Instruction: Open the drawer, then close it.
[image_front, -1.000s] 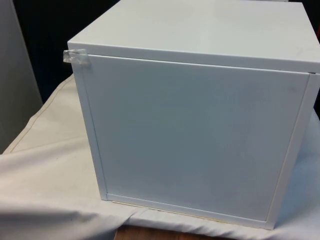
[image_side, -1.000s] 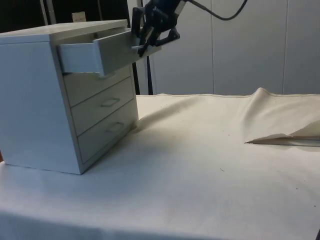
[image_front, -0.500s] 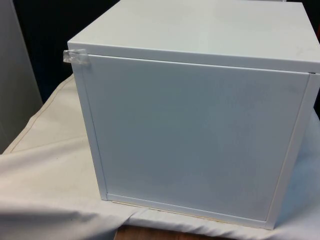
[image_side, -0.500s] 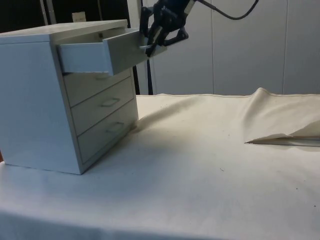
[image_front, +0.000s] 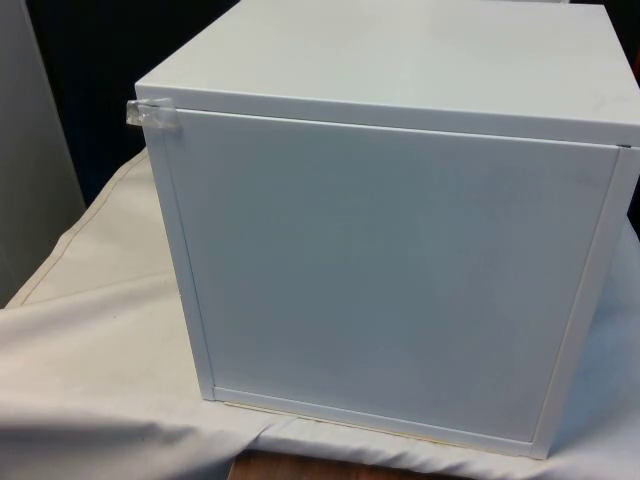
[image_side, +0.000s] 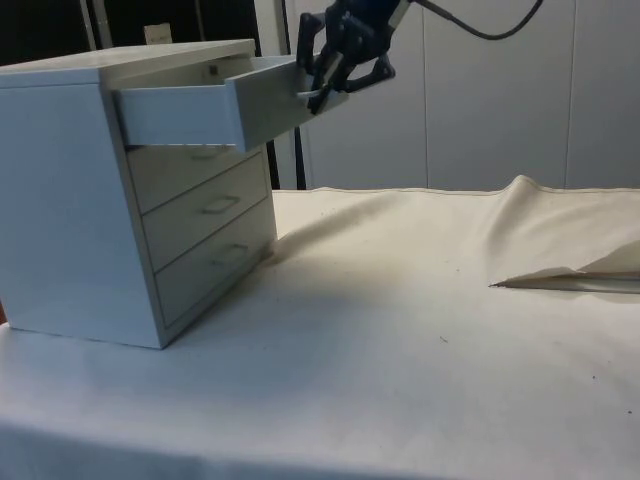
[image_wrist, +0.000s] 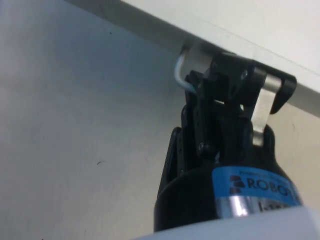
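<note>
Drawer (image_side: 215, 105), white, topmost of the white chest of drawers (image_side: 75, 200), standing pulled well out of its carcass in the side view, front panel jutting clear beyond the closed drawer fronts (image_side: 205, 205) beneath. Thin white wire handle (image_wrist: 181, 75) on drawer front showing in the wrist view, curving out from the panel and passing between the fingers. Black two-finger gripper (image_side: 330, 85) sitting at the drawer's front face in the side view, fingers (image_wrist: 220, 100) clamped together on the handle. Arm reaching in from above and behind, black cable trailing off it.

Chest resting near one end of the table, on the white cloth (image_side: 400, 350), drawer fronts facing along the table's length. Plain white back panel (image_front: 390, 270) of the chest turning toward the front view, with its flat top (image_front: 400, 50) above. Small piece of clear tape (image_front: 152, 113) sticking to the upper corner on the front view's left. Cloth lying mostly flat, bunching into a raised fold (image_side: 560, 240) well apart from the chest. Bare wood of table edge (image_front: 300, 467) peeking out under the cloth in the front view.
</note>
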